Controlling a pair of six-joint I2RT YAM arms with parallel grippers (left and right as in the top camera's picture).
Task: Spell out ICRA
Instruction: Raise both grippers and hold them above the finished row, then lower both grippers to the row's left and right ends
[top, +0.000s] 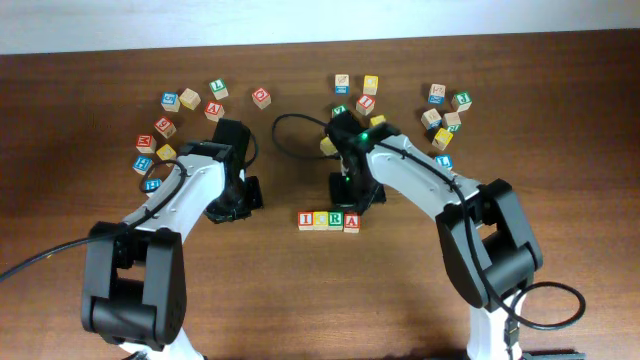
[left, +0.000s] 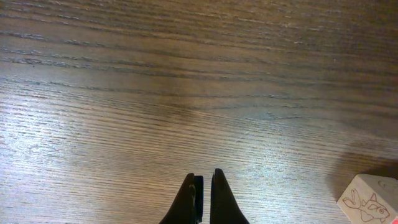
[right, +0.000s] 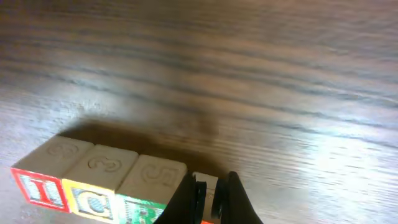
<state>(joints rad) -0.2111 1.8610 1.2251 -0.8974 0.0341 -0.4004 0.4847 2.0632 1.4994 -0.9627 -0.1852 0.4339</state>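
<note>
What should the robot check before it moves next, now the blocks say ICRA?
1. Row reads I cube, C cube, R cube, A cube: ok.
2. Cubes sit side by side in one line: not quite, the A cube is slightly out of line.
3. The right gripper is shut and holds nothing: ok.
4. The right gripper is clear of the A cube: cannot tell, it hides most of that cube in the wrist view.
5. The left gripper is shut and empty over bare table: ok.

left arm (top: 175, 195): bent at elbow, reaching forward, wrist angled down | left gripper (left: 204, 179): fingers pressed together, holding nothing | right arm (top: 430, 180): stretched inward toward centre, wrist angled down | right gripper (right: 208, 182): fingers closed, holding nothing
</note>
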